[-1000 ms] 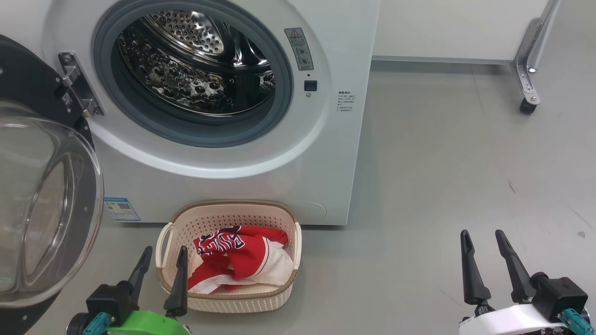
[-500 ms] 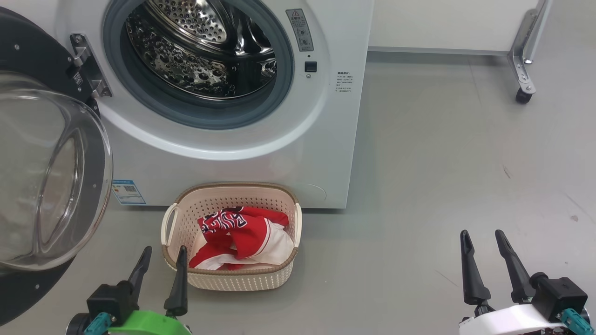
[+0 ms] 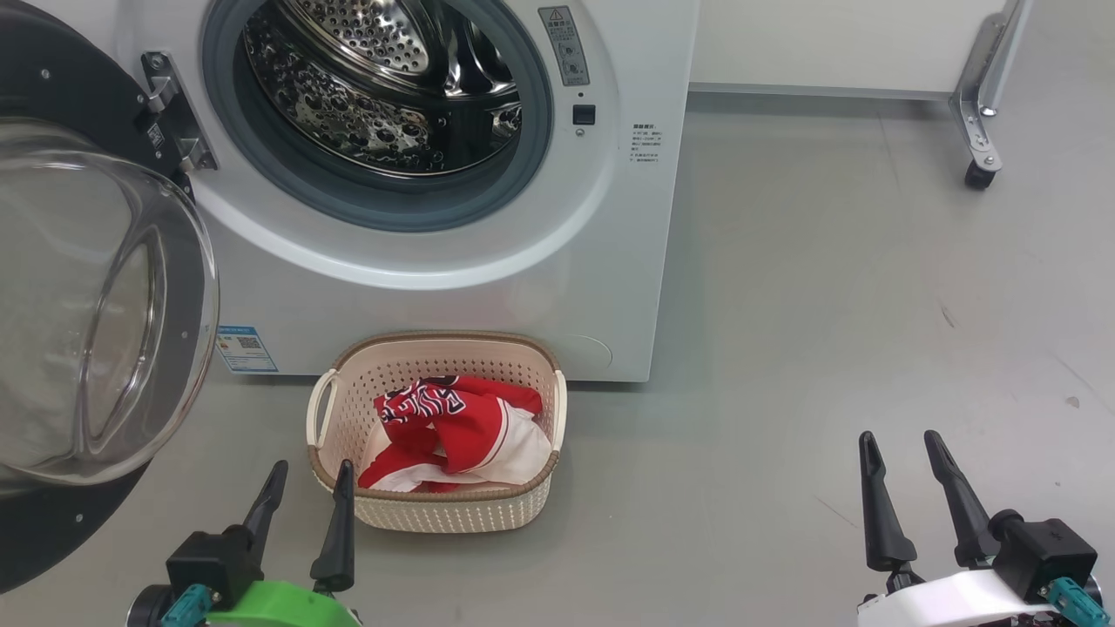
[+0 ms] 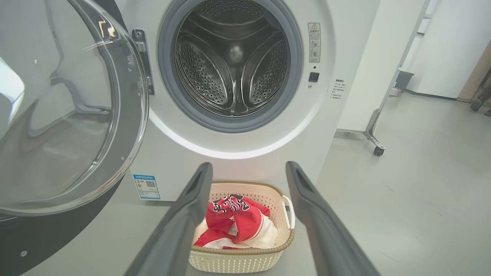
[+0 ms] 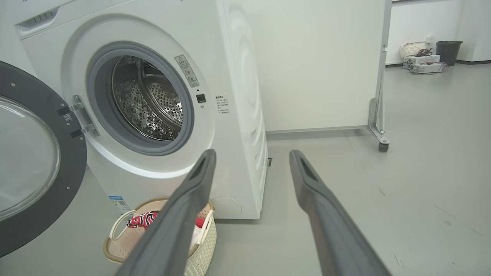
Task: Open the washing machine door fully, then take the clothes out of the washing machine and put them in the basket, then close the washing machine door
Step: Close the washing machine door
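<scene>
Grey floor (image 3: 827, 287) stretches out before me. A white front-loading washing machine (image 3: 540, 296) stands on it, and a white panel on castors (image 3: 827, 43) stands behind, off to the right. The washing machine door (image 3: 61, 522), black-rimmed with a bulging glass bowl, hangs swung wide open on its hinge at the machine's left side. Behind the grey rubber ring the steel drum (image 3: 375, 113) shows its perforated wall. On the floor just before the foot of the machine, below the drum mouth, sits the cream perforated basket (image 3: 435, 514). The red and white clothes (image 3: 462, 427) lie crumpled inside it, some black-and-white lettering facing up. A blue label (image 3: 246, 347) is stuck low on the machine's front, left of the basket. My left pincer (image 3: 312, 470) hovers near the basket's near left corner, fingers spread apart and gripping nothing. My right pincer (image 3: 897, 437) hangs over the floor well to the right, likewise spread and empty.
</scene>
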Motion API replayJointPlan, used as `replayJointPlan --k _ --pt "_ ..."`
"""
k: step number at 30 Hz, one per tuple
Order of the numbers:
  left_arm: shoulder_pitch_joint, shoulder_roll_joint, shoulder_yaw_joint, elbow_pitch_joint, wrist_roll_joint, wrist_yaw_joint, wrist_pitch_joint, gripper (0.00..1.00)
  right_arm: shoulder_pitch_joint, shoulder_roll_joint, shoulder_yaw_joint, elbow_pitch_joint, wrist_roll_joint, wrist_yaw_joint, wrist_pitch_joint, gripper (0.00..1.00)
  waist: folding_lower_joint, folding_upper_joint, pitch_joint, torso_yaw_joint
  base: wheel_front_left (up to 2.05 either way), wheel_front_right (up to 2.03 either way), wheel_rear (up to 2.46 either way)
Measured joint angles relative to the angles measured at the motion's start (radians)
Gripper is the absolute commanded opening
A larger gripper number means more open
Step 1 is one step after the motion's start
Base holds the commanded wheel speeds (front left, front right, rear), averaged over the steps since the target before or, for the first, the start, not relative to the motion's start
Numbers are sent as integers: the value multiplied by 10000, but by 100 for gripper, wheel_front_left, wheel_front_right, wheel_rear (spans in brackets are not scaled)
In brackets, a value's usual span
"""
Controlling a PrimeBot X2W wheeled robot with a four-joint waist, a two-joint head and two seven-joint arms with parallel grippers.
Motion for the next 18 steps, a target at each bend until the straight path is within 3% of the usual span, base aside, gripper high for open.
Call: replayJointPlan --k 18 --pt "3 0 -8 -50 0 6 0 100 0 -12 29 2 0 0 0 100 0 0 -27 26 0 0 0"
